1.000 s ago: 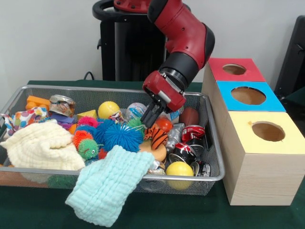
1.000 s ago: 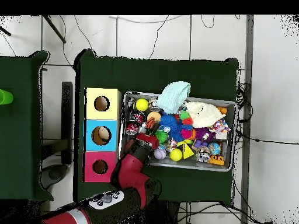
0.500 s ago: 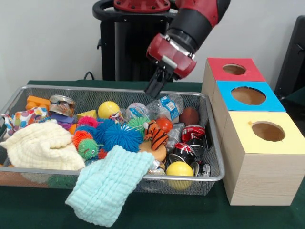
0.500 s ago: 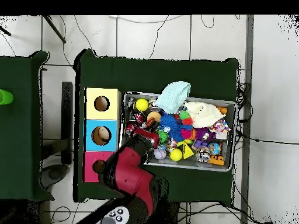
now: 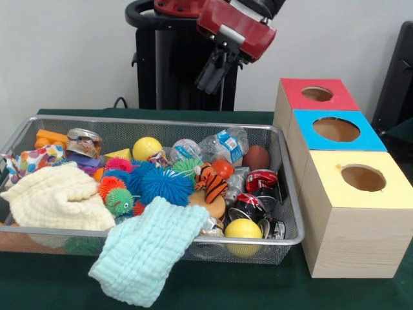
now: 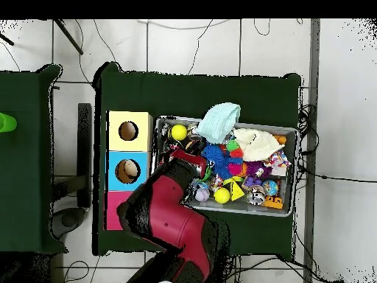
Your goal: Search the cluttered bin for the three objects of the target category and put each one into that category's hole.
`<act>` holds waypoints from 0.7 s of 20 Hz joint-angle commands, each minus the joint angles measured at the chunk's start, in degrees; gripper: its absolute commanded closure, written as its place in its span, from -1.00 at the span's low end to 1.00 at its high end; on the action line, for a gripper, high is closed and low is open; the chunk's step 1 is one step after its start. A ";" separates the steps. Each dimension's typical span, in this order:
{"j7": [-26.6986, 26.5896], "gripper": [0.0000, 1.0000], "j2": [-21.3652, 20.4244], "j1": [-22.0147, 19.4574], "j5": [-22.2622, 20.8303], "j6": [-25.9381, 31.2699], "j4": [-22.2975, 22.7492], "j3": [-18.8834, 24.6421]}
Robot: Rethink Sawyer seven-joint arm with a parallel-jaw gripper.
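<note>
Green cloth covers the counter point(image 5: 206, 294); on it I see the wire bin point(image 5: 292, 219) heaped with toys, cloths and cans, beside a three-hole box point(image 5: 352, 226), red, blue and yellow, set close for short carries; my arm point(image 6: 173, 221) hangs high over the bin's back edge, clear of the clutter; the hand point(image 5: 211, 71) carries nothing, fingers drawn narrow. Crushed cans point(image 5: 255, 194), possibly the targets, lie at the bin's box end. Only overhead shows something in the blue hole point(image 6: 127, 171); the arm hides the red one there.

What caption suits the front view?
Red gripper hangs empty above a wire-mesh bin of toys beside three holed boxes.
</note>
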 commanded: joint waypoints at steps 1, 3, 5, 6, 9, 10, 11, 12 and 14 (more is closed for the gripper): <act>12.07 1.00 10.52 -2.23 -5.67 -18.79 0.96 7.56; 12.83 1.00 14.02 -1.22 -3.65 -23.30 1.93 7.33; 13.39 1.00 15.84 -1.21 -2.53 -25.63 2.76 8.25; 13.51 1.00 16.60 -1.22 -2.14 -26.64 3.07 8.68; 13.40 1.00 19.11 -0.69 0.08 -28.87 3.61 9.49; 13.28 1.00 19.87 -0.41 0.93 -29.52 3.66 9.60; 13.17 1.00 20.63 -0.13 1.79 -30.16 3.71 9.71; 13.32 1.00 21.45 0.17 2.71 -30.95 3.76 9.82; 13.71 1.00 22.73 0.67 4.15 -31.77 3.71 10.06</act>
